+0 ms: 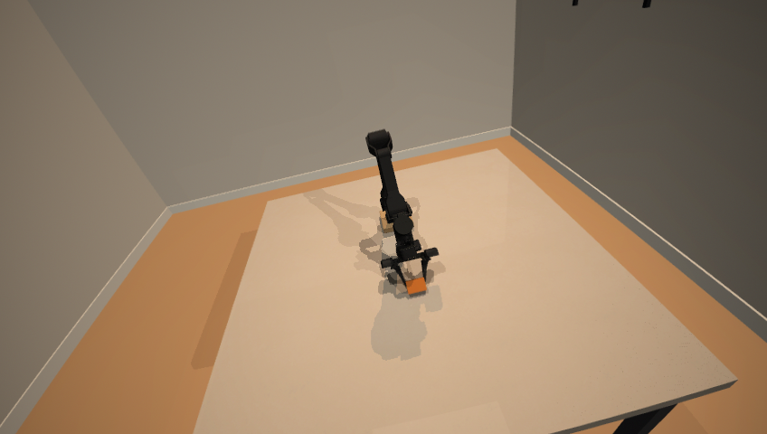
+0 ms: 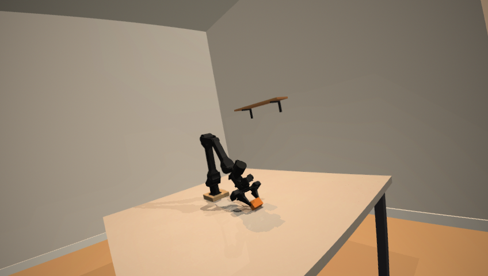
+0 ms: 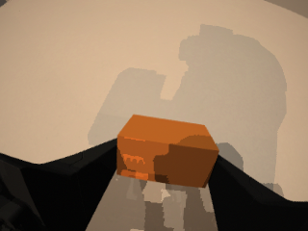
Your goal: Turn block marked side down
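Note:
An orange block (image 1: 416, 287) (image 2: 256, 203) (image 3: 167, 163) is held between the two fingers of my gripper (image 1: 414, 280) (image 2: 254, 200) (image 3: 166, 150), which is shut on it. The fingers press on two opposite ends of the block, as the wrist view shows. The arm slants down and forward, and the block is tilted, low over the pale table (image 1: 538, 322) (image 2: 171, 242) (image 3: 48, 72). I cannot tell whether a lower edge touches the table. No mark can be made out on the faces that show, and the far faces are hidden.
The arm stands on a wooden base (image 1: 385, 222) (image 2: 216, 195) behind the block. Shadows of the arm and gripper fall around the block. A brown shelf (image 2: 262, 103) hangs on the wall, far above the table. The table's edges lie well away from the block.

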You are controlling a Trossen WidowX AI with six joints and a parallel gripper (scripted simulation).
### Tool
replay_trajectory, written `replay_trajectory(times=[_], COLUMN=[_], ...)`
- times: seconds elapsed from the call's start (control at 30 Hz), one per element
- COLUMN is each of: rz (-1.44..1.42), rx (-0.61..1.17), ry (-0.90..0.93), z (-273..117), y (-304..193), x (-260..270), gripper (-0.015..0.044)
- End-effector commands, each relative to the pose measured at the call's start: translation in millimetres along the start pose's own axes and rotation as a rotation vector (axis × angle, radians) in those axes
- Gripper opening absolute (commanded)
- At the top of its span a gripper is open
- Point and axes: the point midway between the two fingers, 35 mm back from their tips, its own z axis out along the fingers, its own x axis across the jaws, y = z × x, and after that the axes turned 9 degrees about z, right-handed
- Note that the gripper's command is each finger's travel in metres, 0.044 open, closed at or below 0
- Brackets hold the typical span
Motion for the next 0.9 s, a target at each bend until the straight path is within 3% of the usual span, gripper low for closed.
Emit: replay_trajectory(times=[0.0, 0.87], rz=[0.000, 0.002], rx=[-0.040, -0.352], ry=[0.001, 0.050], z=[6, -9], y=[-10, -26], x=[-2, -6], gripper=[0.0000, 0.0000])
